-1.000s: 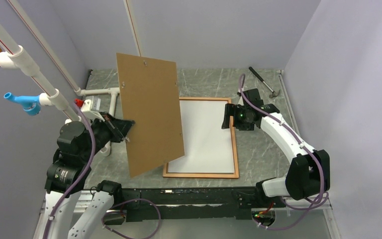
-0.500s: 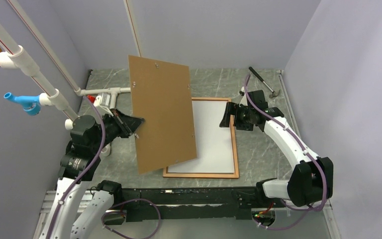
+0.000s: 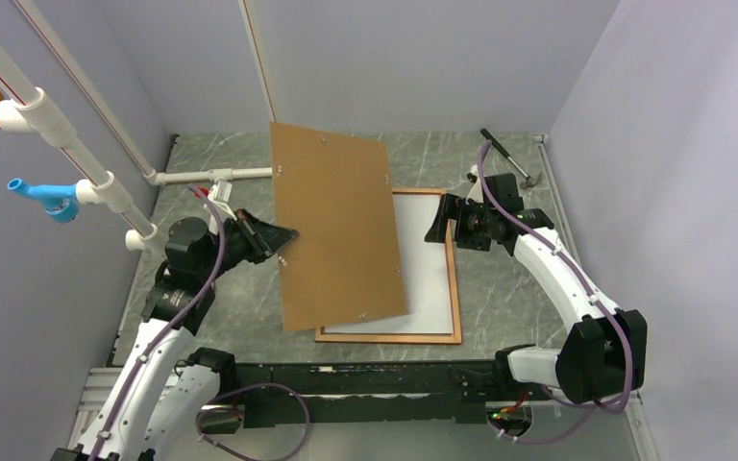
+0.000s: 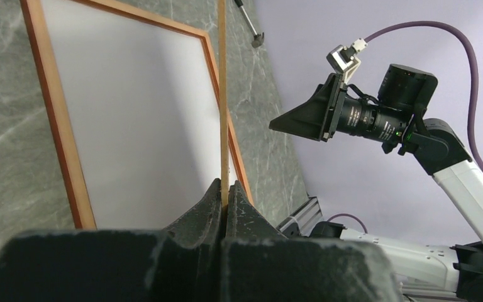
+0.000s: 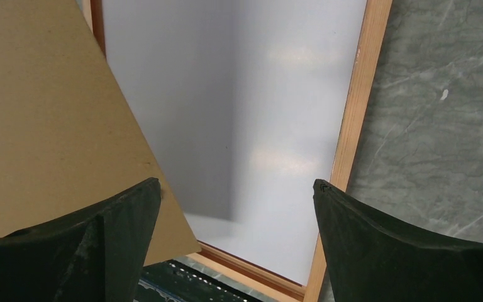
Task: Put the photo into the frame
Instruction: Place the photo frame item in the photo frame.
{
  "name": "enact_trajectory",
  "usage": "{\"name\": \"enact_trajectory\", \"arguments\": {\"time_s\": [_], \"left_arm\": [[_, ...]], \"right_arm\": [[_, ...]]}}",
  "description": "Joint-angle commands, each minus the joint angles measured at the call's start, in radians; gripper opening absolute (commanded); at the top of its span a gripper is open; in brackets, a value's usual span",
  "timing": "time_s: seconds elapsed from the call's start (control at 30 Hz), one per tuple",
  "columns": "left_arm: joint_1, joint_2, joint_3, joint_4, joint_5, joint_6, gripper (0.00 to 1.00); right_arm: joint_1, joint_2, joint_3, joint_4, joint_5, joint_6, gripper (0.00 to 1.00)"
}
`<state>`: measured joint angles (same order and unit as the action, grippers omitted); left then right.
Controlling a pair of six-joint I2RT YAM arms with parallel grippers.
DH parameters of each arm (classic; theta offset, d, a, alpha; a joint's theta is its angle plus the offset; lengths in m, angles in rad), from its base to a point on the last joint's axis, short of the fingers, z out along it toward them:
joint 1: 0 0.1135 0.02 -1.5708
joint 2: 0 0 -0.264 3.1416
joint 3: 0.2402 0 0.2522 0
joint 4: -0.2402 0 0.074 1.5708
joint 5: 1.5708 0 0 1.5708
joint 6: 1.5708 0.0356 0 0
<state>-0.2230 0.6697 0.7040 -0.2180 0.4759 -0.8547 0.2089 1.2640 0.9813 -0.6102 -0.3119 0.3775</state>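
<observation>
The reddish-brown frame (image 3: pixel 455 288) lies flat on the table. The photo (image 3: pixel 428 259) lies inside it with its white back up; both also show in the right wrist view, the photo (image 5: pixel 277 126) and the frame rail (image 5: pixel 352 119). My left gripper (image 3: pixel 283 236) is shut on the left edge of the brown backing panel (image 3: pixel 338 226) and holds it tilted in the air over the frame's left part. In the left wrist view the panel (image 4: pixel 222 94) is edge-on between the fingers. My right gripper (image 3: pixel 439 223) is open and empty above the frame's right side.
White pipes (image 3: pixel 202 177) run along the left side of the marble table (image 3: pixel 509 288). A small hammer (image 3: pixel 509 158) lies at the back right. The black rail (image 3: pixel 375 376) runs along the near edge.
My left arm has carried the backing panel to the right, so it now covers more of the photo and frame. The right gripper has stayed nearly in place.
</observation>
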Motion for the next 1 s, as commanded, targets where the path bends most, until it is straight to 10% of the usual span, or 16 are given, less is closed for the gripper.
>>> {"name": "enact_trajectory", "arguments": {"time_s": [0.0,0.97], "left_arm": [[0.002,0.012,-0.026,0.226,0.055,-0.091,0.00],[-0.105,0.294,-0.130,0.470,0.090,-0.187,0.00]], "right_arm": [[-0.011,-0.030,-0.003,0.025,-0.004,0.002,0.93],[-0.045,-0.050,-0.059,0.027,-0.004,-0.012,0.93]]}}
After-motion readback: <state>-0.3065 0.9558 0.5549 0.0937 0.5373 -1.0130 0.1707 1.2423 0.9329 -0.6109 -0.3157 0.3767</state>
